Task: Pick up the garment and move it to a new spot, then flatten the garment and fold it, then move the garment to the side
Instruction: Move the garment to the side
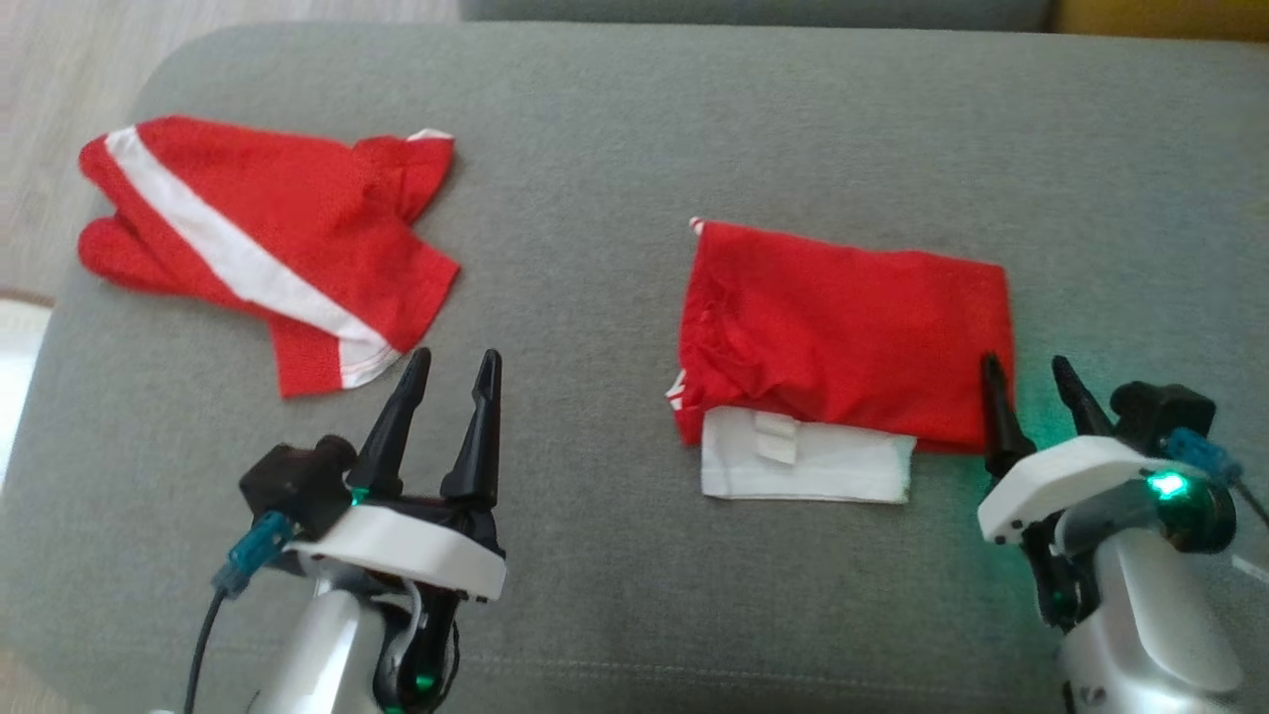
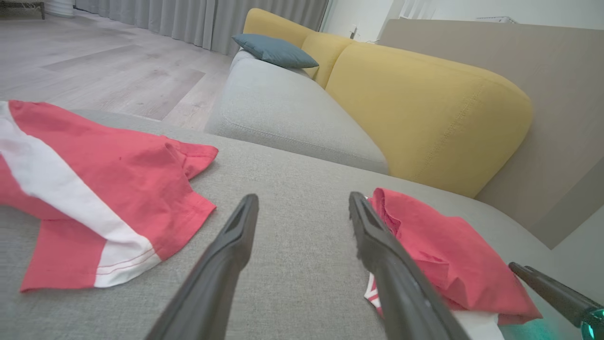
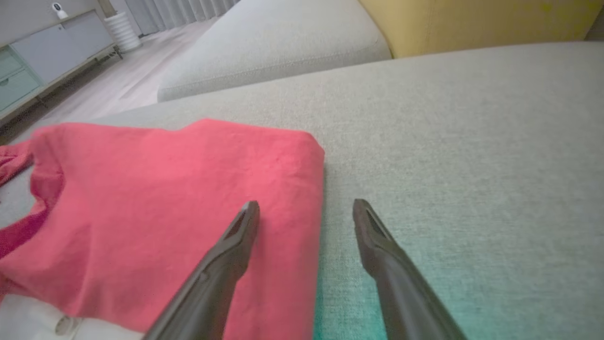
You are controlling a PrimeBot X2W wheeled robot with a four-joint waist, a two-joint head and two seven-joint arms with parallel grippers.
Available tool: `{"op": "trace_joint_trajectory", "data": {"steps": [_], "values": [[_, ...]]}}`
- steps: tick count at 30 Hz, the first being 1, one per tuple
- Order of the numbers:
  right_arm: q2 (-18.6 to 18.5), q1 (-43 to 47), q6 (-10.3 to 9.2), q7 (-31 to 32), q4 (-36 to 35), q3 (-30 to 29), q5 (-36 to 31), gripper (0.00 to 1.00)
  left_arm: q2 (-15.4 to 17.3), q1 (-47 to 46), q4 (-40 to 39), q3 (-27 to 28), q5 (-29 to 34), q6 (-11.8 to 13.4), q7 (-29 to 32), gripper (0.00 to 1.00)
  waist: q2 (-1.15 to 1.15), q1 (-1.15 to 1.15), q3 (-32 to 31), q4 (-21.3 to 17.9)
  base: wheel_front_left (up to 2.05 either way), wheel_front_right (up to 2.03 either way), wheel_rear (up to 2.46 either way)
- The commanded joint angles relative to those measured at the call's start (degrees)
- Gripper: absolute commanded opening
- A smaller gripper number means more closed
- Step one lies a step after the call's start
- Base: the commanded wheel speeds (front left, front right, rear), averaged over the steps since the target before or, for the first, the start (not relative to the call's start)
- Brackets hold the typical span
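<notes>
While gaping, right tool (image 1: pixel 1024 363), maybe touching garment (image 1: pixel 843 327)

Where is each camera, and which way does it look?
Head view: on the head, looking down at the grey sofa cushion; left gripper and right gripper show, open.
Left wrist view: on the left wrist, facing along the cushion to the yellow sofa back; its dark fingers show.
Right wrist view: on the right wrist, facing the folded red garment; its fingers show.
Shared: all see that garment.

Bare grey cushion (image 1: pixel 595 248) between the striped garment (image 1: pixel 258 248) and the folded garment (image 1: pixel 843 327)
</notes>
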Motion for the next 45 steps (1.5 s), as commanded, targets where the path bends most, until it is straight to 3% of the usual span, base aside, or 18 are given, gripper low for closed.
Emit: {"op": "trace_joint_trajectory", "data": {"steps": [1,11,12,13,23,28,37,45], "values": [[-0.1,-2.9,-0.04,0.7,0.5,0.2,-0.2,1.0,0.4,-2.6,-1.6,1.2,0.0,-0.2,-0.3,1.0,0.0,0.0,1.5,1.7,0.0,0.0,0.0],[-0.1,-7.3,-0.04,0.6,8.8,-0.1,-0.8,1.0,0.4,-3.4,-1.8,0.9,0.0,0.2,-0.3,1.0,0.0,0.0,3.4,3.8,0.0,0.0,0.0],[-0.1,-7.6,-0.04,0.3,9.3,-0.1,-1.1,0.44,0.4,-3.4,-1.8,1.0,0.0,0.2,-0.3,1.0,0.0,0.0,3.5,3.8,0.0,0.0,0.0],[-0.1,-7.9,-0.04,-0.1,9.8,-0.3,-1.8,0.0,0.4,-3.4,-1.8,1.1,0.1,0.2,-0.3,1.0,0.0,0.0,3.6,3.7,0.0,0.0,0.0],[-1.7,-10.7,-0.04,-3.0,9.3,0.4,-12.0,0.0,0.4,-3.5,-1.8,2.1,0.6,0.3,-0.3,1.0,0.0,0.0,2.4,0.1,0.0,0.0,0.0],[-9.3,-12.5,-0.04,-1.6,7.3,1.9,-15.7,0.0,0.4,-3.8,-2.3,2.5,0.5,0.3,-0.3,1.0,0.0,0.0,2.5,-2.1,0.0,0.0,0.0],[-28.3,-15.7,-0.04,0.3,4.2,2.7,-15.3,0.0,0.4,-6.7,-3.2,1.0,-0.6,0.2,-0.3,1.0,0.0,0.0,6.8,-2.2,0.0,0.0,0.0],[-32.5,-15.3,-0.04,1.7,-1.4,0.8,-11.6,0.0,0.4,-8.0,-3.7,0.8,-1.6,0.3,-0.3,1.0,0.0,0.0,9.6,-1.0,0.0,0.0,0.0]]}}
